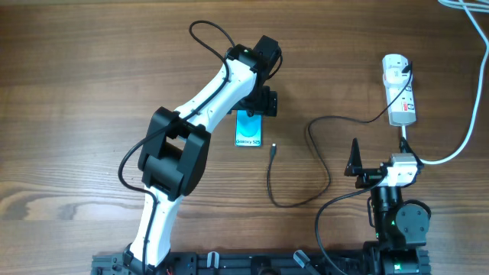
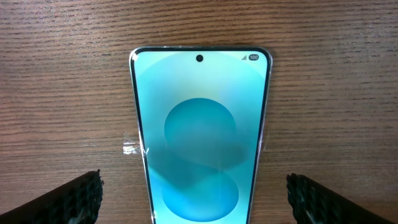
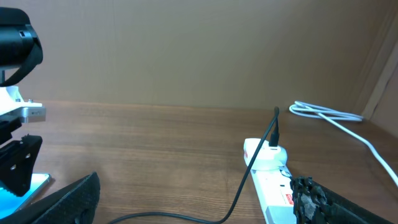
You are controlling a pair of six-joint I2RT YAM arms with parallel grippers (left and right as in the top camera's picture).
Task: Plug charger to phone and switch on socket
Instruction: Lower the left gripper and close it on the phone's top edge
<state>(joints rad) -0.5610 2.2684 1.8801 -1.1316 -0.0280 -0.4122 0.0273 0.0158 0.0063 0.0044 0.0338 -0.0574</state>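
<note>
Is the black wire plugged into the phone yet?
No, the charger ends beside the phone, with its tip lying apart from it.

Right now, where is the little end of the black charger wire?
In the overhead view, the charger's plug tip lies on the table just right of the phone, not touching it, and well left of the socket.

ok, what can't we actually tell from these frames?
- phone lower end: cut by frame edge, left wrist view; too small overhead.
- socket switch state: too small overhead; right fingers and frame edge hide its face, right wrist view.
- charger tip type: too small overhead.
</note>
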